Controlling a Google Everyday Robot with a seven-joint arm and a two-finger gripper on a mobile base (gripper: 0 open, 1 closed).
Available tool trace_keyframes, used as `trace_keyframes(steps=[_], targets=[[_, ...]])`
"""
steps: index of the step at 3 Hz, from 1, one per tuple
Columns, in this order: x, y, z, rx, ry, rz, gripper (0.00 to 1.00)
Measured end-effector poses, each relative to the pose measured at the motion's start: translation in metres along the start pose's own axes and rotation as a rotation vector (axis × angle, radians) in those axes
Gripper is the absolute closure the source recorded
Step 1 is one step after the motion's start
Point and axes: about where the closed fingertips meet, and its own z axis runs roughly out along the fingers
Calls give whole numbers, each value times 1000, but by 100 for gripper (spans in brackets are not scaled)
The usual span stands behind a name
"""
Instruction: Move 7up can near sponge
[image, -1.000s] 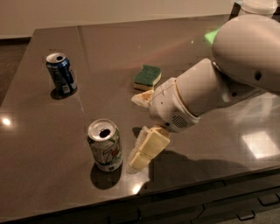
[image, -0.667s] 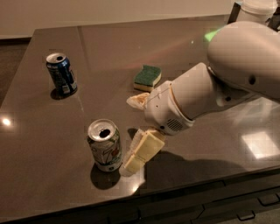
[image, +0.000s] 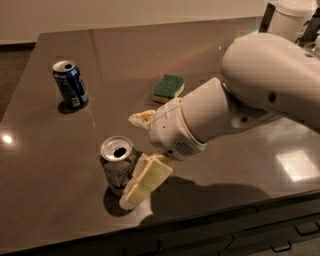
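The 7up can (image: 116, 164) stands upright near the table's front edge, white and green with an opened silver top. The sponge (image: 169, 87), green on top with a pale yellow base, lies in the middle of the table, behind and to the right of the can. My gripper (image: 131, 160) is at the can's right side and open. Its near finger (image: 147, 180) lies against the can's right front. Its far finger (image: 141, 118) is just behind the can and apart from it. The can stands at the mouth of the fingers.
A dark blue can (image: 70, 84) stands upright at the back left of the dark table (image: 50, 165). My large white arm (image: 260, 85) covers the right side of the table. The table's front edge runs just below the 7up can.
My gripper has moved left towards the 7up can, so its near finger now lies against the can's side. The cans and the sponge have not moved.
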Motion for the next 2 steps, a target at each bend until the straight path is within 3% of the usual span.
trace_keyframes(steps=[1, 2], targets=[[-11, 6, 12, -18, -21, -21, 0], [-16, 8, 20, -29, -23, -29, 16]])
